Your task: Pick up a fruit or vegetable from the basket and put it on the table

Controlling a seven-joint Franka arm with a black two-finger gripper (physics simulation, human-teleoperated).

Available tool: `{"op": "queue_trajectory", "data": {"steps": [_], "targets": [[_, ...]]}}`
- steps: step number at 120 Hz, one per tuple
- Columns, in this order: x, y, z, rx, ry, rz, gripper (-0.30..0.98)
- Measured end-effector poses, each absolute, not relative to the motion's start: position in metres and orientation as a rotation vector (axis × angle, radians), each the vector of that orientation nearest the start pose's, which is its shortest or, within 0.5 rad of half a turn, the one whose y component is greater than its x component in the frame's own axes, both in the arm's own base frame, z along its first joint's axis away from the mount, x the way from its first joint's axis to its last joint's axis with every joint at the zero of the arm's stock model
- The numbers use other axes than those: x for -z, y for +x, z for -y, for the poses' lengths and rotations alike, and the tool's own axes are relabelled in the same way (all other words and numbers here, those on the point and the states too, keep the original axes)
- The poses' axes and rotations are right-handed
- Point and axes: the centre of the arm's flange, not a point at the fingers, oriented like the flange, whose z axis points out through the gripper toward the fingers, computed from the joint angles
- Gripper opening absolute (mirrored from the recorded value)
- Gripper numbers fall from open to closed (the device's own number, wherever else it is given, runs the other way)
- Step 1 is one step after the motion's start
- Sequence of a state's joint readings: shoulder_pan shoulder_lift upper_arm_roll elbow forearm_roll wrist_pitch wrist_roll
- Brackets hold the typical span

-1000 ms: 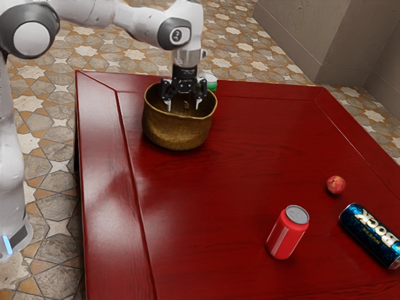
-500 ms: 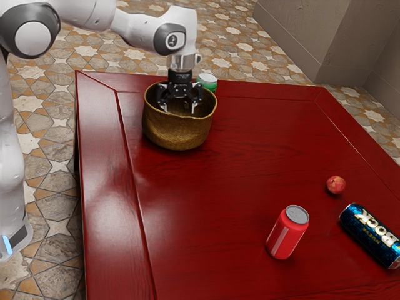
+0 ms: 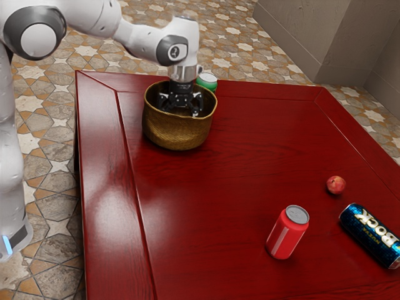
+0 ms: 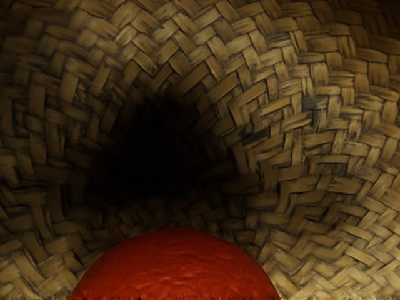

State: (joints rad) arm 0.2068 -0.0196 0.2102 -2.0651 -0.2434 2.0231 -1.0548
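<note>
My gripper (image 3: 180, 104) is down inside the woven basket (image 3: 177, 130) in the exterior view, its fingers spread apart and their lower ends partly hidden by the near rim. In the wrist view, a rounded red fruit or vegetable (image 4: 178, 267) with a bumpy skin lies just under my hand, against the basket's woven inside (image 4: 306, 156). Its kind I cannot tell. Deeper in, the weave falls into dark shadow.
A green can (image 3: 207, 81) stands right behind the basket. Farther along the red table (image 3: 231, 181) are an upright red can (image 3: 288, 232), a small reddish fruit (image 3: 335, 185) and a dark blue can (image 3: 370, 235) on its side.
My hand has come down deeper into the basket, and its fingers have sunk lower behind the near rim. The basket and the things on the table have stayed put.
</note>
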Motion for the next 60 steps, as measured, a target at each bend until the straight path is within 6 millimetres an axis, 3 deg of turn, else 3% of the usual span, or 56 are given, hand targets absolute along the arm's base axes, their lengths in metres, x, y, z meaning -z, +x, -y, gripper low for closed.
{"op": "queue_trajectory", "data": {"steps": [60], "targets": [[-0.4359,0.5095,-0.1999,0.092,2.085,-2.053,0.69]]}}
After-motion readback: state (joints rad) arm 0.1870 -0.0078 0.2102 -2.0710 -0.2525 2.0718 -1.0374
